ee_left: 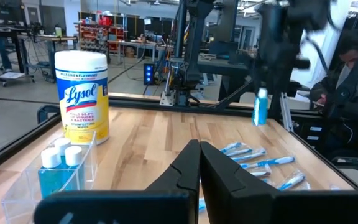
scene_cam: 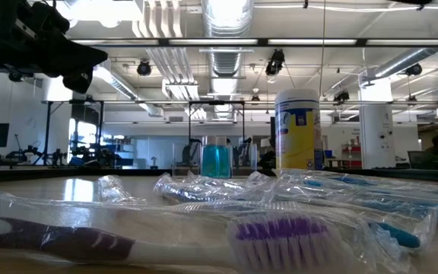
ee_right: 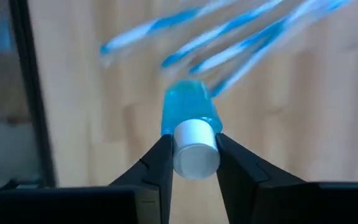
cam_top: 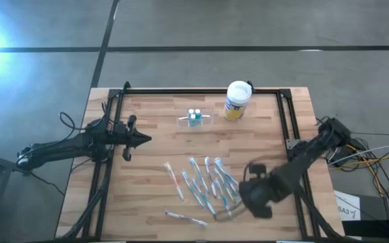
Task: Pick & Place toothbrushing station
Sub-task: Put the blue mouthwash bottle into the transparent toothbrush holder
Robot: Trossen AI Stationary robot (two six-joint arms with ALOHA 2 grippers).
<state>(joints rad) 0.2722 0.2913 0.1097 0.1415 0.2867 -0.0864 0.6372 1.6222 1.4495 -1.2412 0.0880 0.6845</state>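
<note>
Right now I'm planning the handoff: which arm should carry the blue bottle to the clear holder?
Right. Its tool is shut on the blue bottle; the left tool is shut and empty beside the holder.

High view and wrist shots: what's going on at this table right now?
The right gripper has its fingers shut on a small blue bottle with a white cap, above the wrapped toothbrushes. The left gripper waits shut at the table's left. The clear station holds three similar bottles beside the wipes canister.
</note>
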